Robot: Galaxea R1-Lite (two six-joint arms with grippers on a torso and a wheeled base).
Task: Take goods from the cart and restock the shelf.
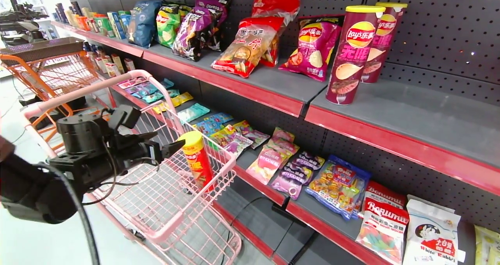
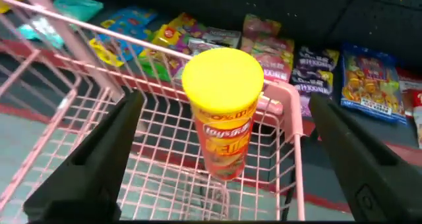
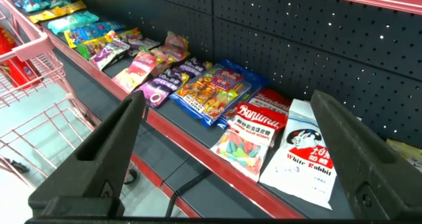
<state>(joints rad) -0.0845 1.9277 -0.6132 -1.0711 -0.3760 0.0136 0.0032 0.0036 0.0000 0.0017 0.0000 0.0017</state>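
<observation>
The yellow-lidded chip can (image 2: 223, 118) stands upright in the pink cart's (image 1: 230, 159) corner nearest the shelf (image 1: 410, 112), easy to take from the side. My left fingers (image 2: 99, 158) are spread wide either side of it, not yet closed. My right fingers (image 3: 105, 151), also spread and empty, point toward the candy bags (image 3: 217, 85) lower down.

Far left along the upper shelf (image 1: 410, 112), boxes and packs (image 1: 93, 21) too small to tell apart. Rear purple can (image 1: 384, 42) half hidden behind front purple can (image 1: 353, 54); red can (image 1: 198, 161) in the pink cart (image 1: 218, 150) has its lower part screened by wire mesh. Yellow pack (image 1: 487, 243), far right on the lower shelf (image 1: 332, 233), is cut off by the picture's edge.
</observation>
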